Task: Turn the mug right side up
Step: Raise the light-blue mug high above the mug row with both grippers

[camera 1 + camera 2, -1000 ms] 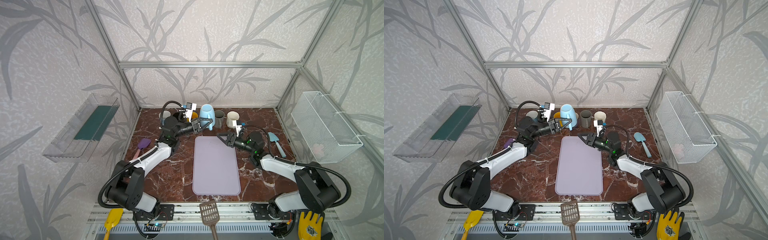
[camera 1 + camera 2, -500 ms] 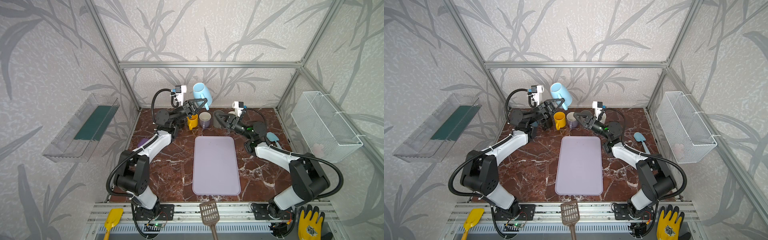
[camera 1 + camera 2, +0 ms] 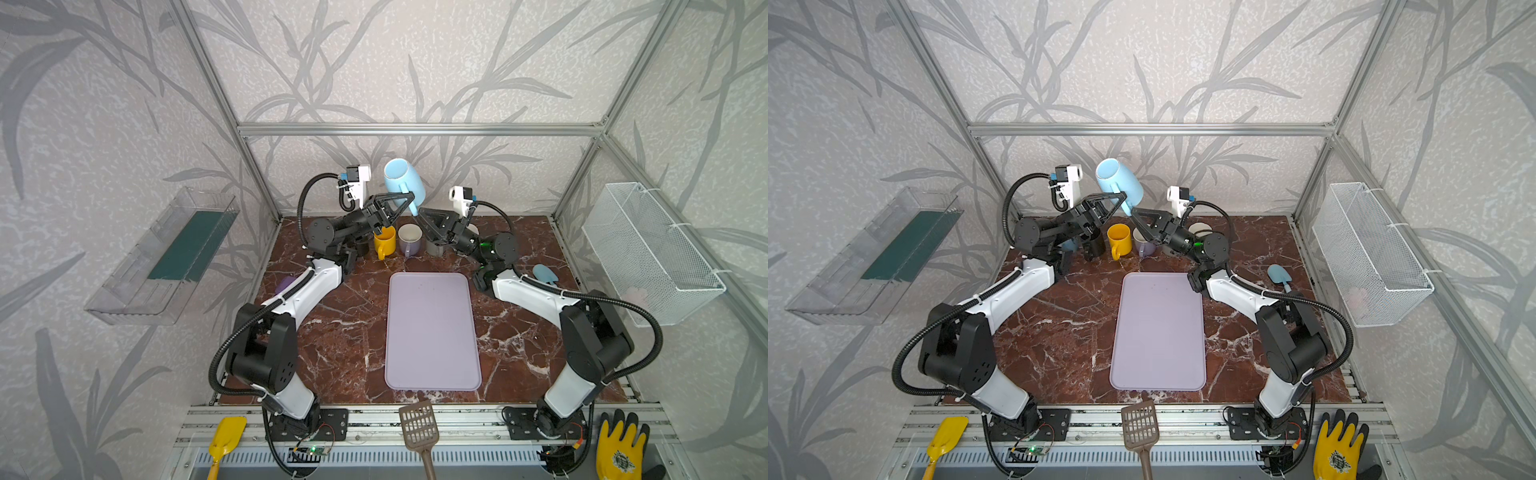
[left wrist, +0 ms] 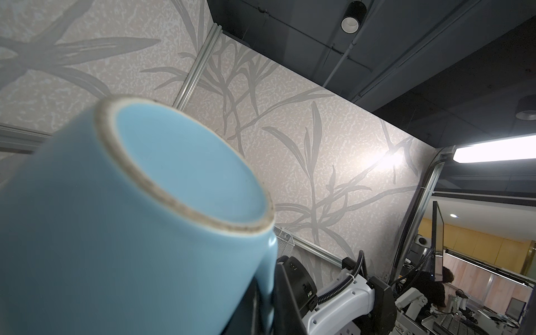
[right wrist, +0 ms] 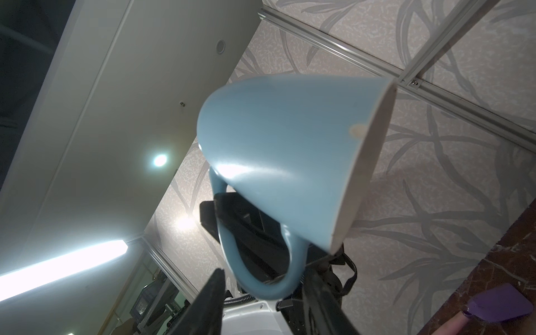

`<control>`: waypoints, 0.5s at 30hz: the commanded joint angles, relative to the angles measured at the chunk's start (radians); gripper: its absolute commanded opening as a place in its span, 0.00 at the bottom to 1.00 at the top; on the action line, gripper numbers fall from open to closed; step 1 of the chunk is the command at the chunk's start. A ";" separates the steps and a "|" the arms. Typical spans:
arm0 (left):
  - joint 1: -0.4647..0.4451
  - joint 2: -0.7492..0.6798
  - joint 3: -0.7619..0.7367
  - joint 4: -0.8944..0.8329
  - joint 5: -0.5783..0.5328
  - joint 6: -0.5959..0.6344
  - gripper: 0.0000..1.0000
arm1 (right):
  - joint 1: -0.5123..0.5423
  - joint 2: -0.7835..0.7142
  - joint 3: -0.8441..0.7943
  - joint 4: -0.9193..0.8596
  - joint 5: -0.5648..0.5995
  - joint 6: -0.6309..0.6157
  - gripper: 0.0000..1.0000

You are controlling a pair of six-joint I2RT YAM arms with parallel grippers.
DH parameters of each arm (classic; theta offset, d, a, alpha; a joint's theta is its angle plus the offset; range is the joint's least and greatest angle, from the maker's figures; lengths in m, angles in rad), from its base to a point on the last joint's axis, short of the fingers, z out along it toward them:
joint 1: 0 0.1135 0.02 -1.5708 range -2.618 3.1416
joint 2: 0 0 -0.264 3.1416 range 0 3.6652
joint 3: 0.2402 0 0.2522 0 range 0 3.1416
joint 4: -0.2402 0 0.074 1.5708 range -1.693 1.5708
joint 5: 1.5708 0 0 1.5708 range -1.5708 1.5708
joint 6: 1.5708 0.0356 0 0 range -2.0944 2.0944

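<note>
left gripper (image 3: pixel 409 194) clamps mug (image 3: pixel 400 178); right gripper (image 3: pixel 420 212) ajar

I'm standing in a robotics lab: robot arms (image 3: pixel 307 291) (image 3: pixel 528 291) are standing inside a wallpapered aluminium frame (image 3: pixel 415 129), office desks (image 4: pixel 452 322) showing beyond

Seen from the left wrist, the blue mug (image 4: pixel 121 232) is a blur, cut off by two edges, and the left claw (image 3: pixel 404 197) shows only as dark slivers beneath it. The right wrist view crops the fingers (image 5: pixel 208 304) of the right claw (image 5: pixel 264 274). In a top view the left arm (image 3: pixel 307 286) covers most of a purple spatula (image 3: pixel 286 284), and the claws hide much of a black cup (image 3: pixel 1094 246) and a grey mug (image 3: pixel 434 248). The pink thing (image 3: pixel 640 296) in the wire basket (image 3: pixel 665 232) is too small to name.
</note>
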 commanded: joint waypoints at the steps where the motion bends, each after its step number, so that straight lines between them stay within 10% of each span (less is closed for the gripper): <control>1: 0.003 -0.078 0.028 0.118 0.011 -0.003 0.00 | 0.013 0.020 0.044 0.051 0.011 0.025 0.45; 15: 0.002 -0.169 -0.067 0.117 0.031 0.071 0.00 | 0.052 0.034 0.096 0.051 0.034 0.111 0.45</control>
